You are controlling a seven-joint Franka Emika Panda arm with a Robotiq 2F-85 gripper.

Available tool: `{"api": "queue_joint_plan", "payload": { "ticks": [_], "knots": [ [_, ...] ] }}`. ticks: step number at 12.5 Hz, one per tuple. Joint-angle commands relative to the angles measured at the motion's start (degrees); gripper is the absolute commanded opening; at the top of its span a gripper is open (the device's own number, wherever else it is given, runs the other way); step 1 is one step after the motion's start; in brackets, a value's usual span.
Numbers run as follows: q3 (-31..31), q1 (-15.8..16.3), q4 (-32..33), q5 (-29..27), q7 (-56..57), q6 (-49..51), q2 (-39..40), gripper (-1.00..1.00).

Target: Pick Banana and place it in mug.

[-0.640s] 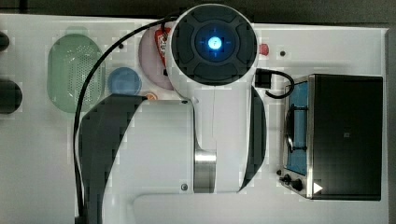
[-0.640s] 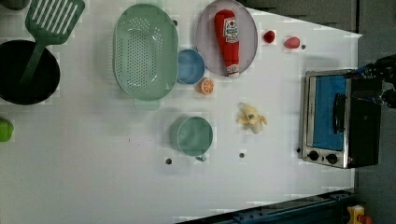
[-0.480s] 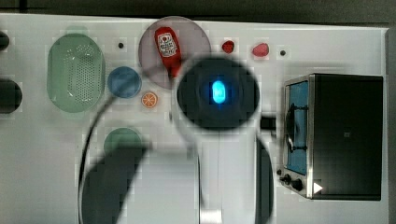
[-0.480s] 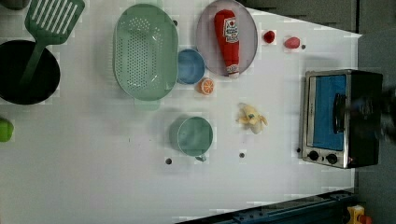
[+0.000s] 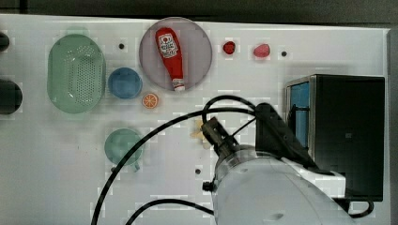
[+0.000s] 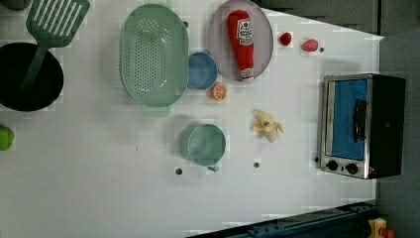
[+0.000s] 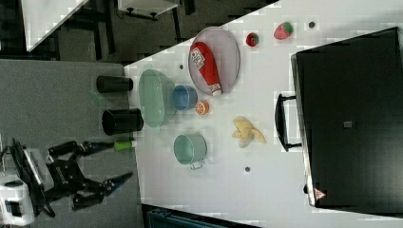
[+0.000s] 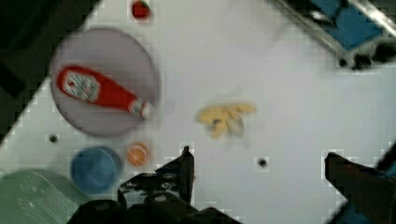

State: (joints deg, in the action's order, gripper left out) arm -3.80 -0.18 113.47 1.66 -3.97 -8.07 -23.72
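The banana (image 6: 266, 125), pale yellow and peeled open, lies on the white table between the mug and the toaster oven; it also shows as the banana (image 7: 247, 130). In the top view my arm (image 5: 272, 187) covers most of the banana (image 5: 199, 133). The mug (image 6: 206, 144), a round pale teal cup, stands upright and empty to the left view's left of the banana, and appears as the mug (image 5: 123, 145) and the mug (image 7: 188, 148). In the wrist view my gripper (image 8: 259, 172) hangs open high above the table, with nothing between its fingers, and the banana (image 8: 225, 118) lies beyond the fingertips.
A toaster oven (image 5: 345, 131) stands at the top view's right. A plate (image 5: 197, 70) carries a ketchup bottle (image 5: 171, 56). Nearby are a blue bowl (image 5: 125, 83), an orange slice (image 5: 150, 100), a green colander (image 5: 76, 73) and two small red fruits (image 5: 229, 47). A black pan (image 6: 29, 77) holds a green spatula.
In the top view my arm has swung from the upper middle down to the lower right, uncovering the plate and ketchup bottle. The things on the table have stayed put.
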Motion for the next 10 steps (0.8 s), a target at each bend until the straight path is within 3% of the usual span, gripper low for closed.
{"api": "queue_joint_plan", "payload": {
  "ticks": [1,5,10],
  "knots": [
    [1.26,0.38,9.25,-0.16,2.96,-5.77,7.31,1.00],
    [1.15,0.35,18.60,-0.15,18.14,-21.74,13.25,1.00],
    [0.72,0.18,23.37,-0.13,39.84,-35.13,23.97,1.00]
  ]
}}
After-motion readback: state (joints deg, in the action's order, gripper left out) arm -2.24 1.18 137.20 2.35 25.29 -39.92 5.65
